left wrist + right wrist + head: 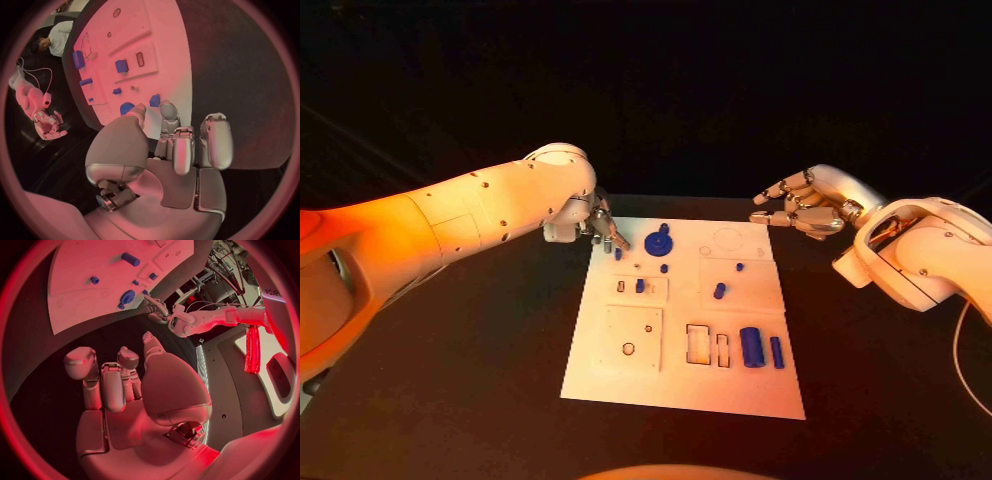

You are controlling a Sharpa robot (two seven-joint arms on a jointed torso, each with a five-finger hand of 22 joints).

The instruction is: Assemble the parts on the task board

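The white task board [678, 375] lies in the middle of the table with several blue parts on it. A round blue part [659, 243] sits near its far edge, and two blue cylinders [753, 346] lie at its near right. My left hand [600, 228] hovers at the board's far left corner, fingers apart and holding nothing; its fingertips [167, 109] are close to a small blue part [154, 101] and the round part [127, 107]. My right hand [802, 203] hangs beyond the far right corner, off the board, fingers loosely bent and empty [125, 390].
The board has rectangular recesses [698, 343] and a square plate outline [633, 338] on its near half. Black table [473, 370] surrounds the board on all sides. In the right wrist view my left hand [156, 307] is at the board's [94, 300] edge.
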